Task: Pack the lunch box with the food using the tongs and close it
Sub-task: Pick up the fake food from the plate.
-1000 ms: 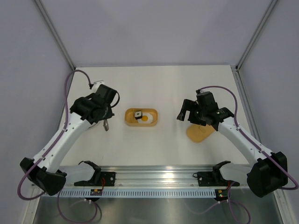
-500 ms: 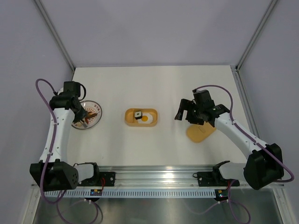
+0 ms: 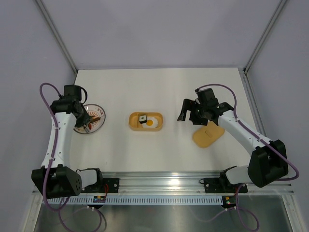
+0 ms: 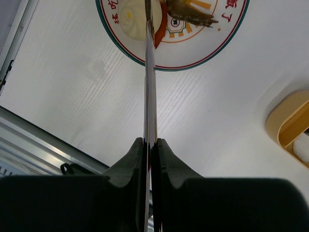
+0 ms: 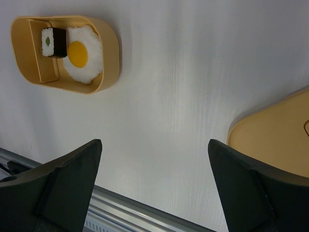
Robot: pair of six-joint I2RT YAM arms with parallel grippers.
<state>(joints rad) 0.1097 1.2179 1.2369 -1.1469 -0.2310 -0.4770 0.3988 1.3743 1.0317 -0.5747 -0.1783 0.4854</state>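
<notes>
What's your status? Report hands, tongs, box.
Left hand shut on tongs, tips at plate. Right hand open, empty, near lid. Lunch box open, egg and roll inside. Nothing blocking it.

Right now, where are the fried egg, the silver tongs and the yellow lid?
White-and-yellow fried egg (image 5: 78,53): right wrist view, its yolk.
Thin silver metal tongs (image 4: 150,96): left wrist view, mid-arm.
Flat yellow-orange plastic lid (image 3: 207,136): top view, its centre.

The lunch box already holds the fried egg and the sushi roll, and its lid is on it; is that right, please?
Not quite: the lid is off the lunch box, lying on the table well apart from it. The top external view shows this. The fried egg and the sushi roll are indeed inside the box.
</notes>
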